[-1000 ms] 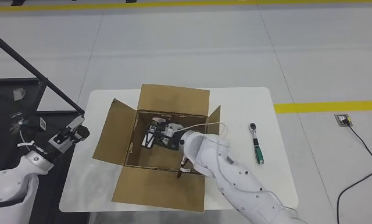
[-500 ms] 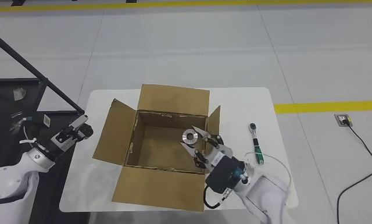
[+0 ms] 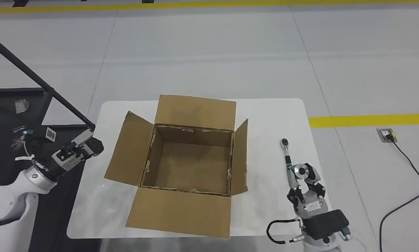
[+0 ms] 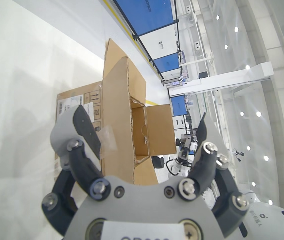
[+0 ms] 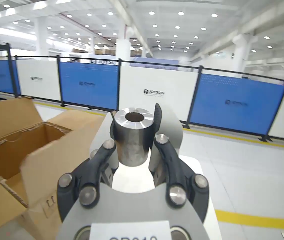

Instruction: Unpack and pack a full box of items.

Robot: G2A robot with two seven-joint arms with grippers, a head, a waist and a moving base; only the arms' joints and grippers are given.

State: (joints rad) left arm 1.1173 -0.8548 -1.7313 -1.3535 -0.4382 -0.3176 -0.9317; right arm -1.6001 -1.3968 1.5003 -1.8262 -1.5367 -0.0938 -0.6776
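Observation:
An open cardboard box [image 3: 186, 162] stands in the middle of the white table [image 3: 268, 114], its inside bare as seen from above. My right gripper [image 3: 303, 171] is over the table's right side, near the front edge, shut on a steel cylinder [image 5: 132, 136] with a bore through its middle. The same box [image 5: 12, 136] lies off to one side of that gripper. My left gripper [image 3: 91, 146] hangs open just off the table's left edge, with nothing between its fingers [image 4: 85, 128]. It faces the box [image 4: 122, 116] from the side.
A ratchet wrench [image 3: 289, 162] with a green handle lies on the table right of the box, beside the right gripper. A black rack [image 3: 26, 114] stands left of the table. The box flaps [image 3: 124, 147] spread outward on all sides.
The right gripper rose out of the box holding the steel cylinder and swung right, over the table beside the wrench. The left arm barely shifted.

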